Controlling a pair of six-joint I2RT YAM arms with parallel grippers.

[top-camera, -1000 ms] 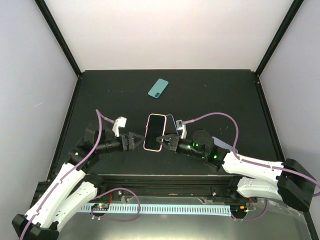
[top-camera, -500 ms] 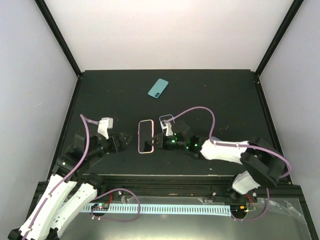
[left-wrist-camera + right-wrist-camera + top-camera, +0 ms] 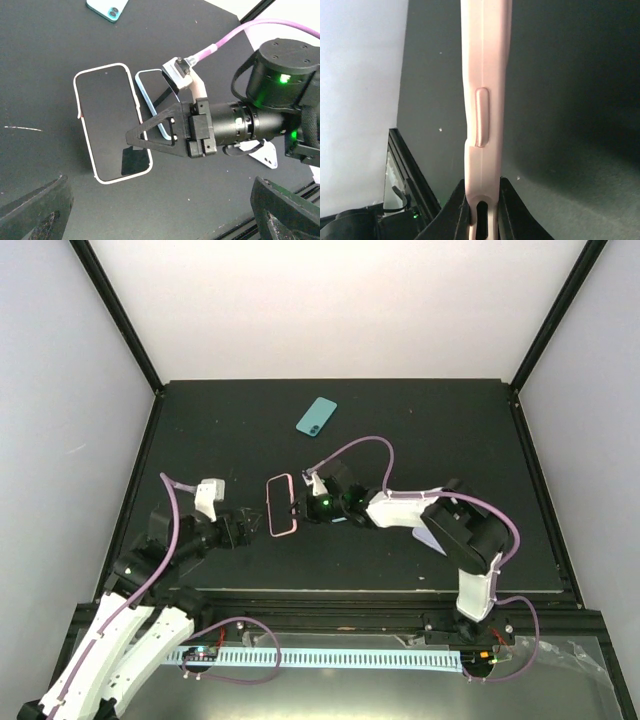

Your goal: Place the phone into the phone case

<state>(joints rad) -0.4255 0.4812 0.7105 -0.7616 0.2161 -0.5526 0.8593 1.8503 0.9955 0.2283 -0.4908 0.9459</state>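
The teal phone (image 3: pixel 316 416) lies back up at the far middle of the black table, apart from both arms; its corner shows in the left wrist view (image 3: pixel 107 6). The pale lavender phone case (image 3: pixel 430 538) lies mostly hidden under my right arm; one corner with its camera cut-out shows (image 3: pixel 265 158). My right gripper (image 3: pixel 298 509) is shut on the long side of a pink-rimmed phone (image 3: pixel 280 506), seen edge-on between its jaws (image 3: pixel 482 210). My left gripper (image 3: pixel 246 530) is open and empty, just left of the pink-rimmed phone (image 3: pixel 111 127).
A light blue-rimmed phone (image 3: pixel 154 97) lies screen up beside the pink-rimmed one, partly under my right gripper. The table's raised black front edge (image 3: pixel 330 592) runs below both arms. White walls close the back and sides.
My left gripper has let go of the pink-rimmed phone and drawn back to the left. My right gripper has carried that phone left and lowered it.
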